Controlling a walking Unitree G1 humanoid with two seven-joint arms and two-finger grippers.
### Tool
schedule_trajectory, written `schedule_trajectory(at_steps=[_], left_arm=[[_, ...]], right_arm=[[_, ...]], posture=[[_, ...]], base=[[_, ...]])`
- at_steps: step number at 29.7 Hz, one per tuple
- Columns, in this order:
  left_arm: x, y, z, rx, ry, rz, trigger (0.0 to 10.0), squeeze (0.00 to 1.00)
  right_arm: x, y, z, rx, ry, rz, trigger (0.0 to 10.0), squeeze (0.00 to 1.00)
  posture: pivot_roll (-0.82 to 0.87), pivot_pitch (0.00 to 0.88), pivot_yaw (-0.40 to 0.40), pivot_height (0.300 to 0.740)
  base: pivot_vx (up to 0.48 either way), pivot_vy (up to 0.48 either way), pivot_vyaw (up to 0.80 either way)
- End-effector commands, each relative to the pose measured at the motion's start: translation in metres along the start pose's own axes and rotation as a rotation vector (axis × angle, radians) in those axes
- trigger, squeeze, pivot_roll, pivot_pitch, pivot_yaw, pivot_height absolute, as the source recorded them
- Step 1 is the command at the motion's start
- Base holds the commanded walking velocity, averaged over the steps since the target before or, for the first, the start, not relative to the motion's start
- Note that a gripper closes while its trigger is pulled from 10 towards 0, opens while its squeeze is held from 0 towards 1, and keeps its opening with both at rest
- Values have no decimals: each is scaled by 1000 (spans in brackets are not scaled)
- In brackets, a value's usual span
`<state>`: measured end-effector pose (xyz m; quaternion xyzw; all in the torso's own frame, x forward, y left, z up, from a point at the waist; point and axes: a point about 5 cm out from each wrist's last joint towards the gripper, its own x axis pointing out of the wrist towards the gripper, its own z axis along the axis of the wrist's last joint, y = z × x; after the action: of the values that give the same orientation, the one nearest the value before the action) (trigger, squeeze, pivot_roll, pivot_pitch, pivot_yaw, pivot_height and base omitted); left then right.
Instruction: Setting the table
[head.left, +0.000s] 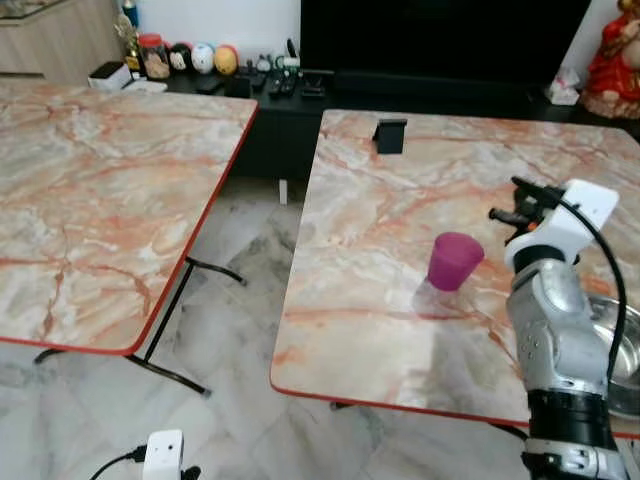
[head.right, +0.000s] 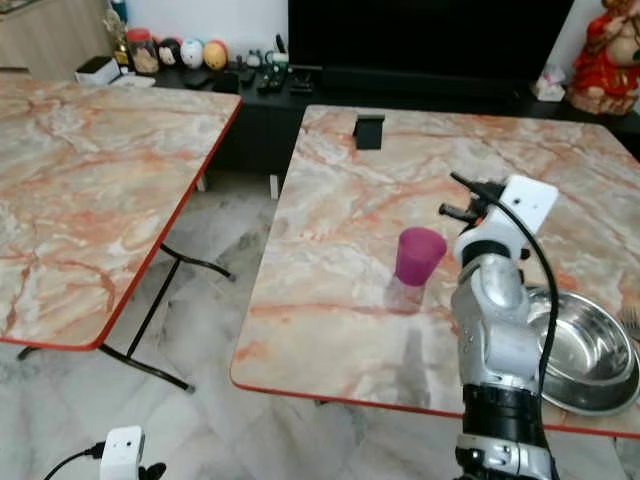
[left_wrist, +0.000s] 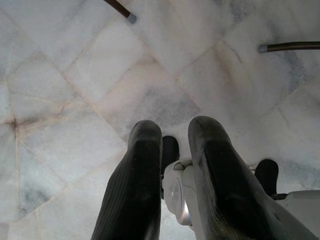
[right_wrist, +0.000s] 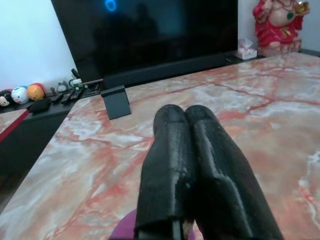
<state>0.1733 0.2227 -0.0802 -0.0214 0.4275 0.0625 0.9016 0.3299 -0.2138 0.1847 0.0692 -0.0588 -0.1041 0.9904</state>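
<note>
A purple cup (head.left: 454, 260) stands upright on the marble table (head.left: 380, 220), near its front edge. At about four o'clock from the cup, a steel bowl (head.right: 585, 350) sits at the table's front edge, well apart from it. At eleven o'clock, far back on the table, is a small black stand (head.left: 390, 135).

The right gripper (right_wrist: 187, 165) hangs above the tabletop at three o'clock from the cup, close beside it but not touching; its two black fingers are pressed together and hold nothing. The left gripper (left_wrist: 172, 165) hangs idle at the robot's side over the tiled floor (left_wrist: 75, 80), its fingers a narrow gap apart and empty.

The second marble table (head.left: 100, 180), at nine o'clock across the gap, is bare. As a judgement, the setting is only begun: a cup and a bowl are laid on one table, with a plate under the bowl and a fork beside it.
</note>
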Motion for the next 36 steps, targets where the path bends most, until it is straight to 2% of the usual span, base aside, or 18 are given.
schedule_trajectory(at_steps=[1,3,7,13,36], left_arm=[[-1,0,-2,-9,2,-1,10000,0],[-1,0,-2,-15,1,3,10000,0],[-1,0,-3,-15,2,4,10000,0],[-1,1,-3,-7,3,5,10000,0],[-1,5,-1,8,2,37,10000,0]], right_arm=[[-6,8,2,-54,-53,59,10000,0],[-11,12,-7,-82,-48,94,10000,0],[-13,14,-8,-92,-58,111,10000,0],[-14,22,1,-74,-142,146,10000,0],[-9,31,-6,-43,-142,228,10000,0]], posture=[[6,0,-28,740],[6,0,-28,740],[11,0,-32,740],[10,0,-29,740],[35,0,-39,740]], base=[[0,0,0],[0,0,0],[0,0,0],[0,0,794],[0,0,800]])
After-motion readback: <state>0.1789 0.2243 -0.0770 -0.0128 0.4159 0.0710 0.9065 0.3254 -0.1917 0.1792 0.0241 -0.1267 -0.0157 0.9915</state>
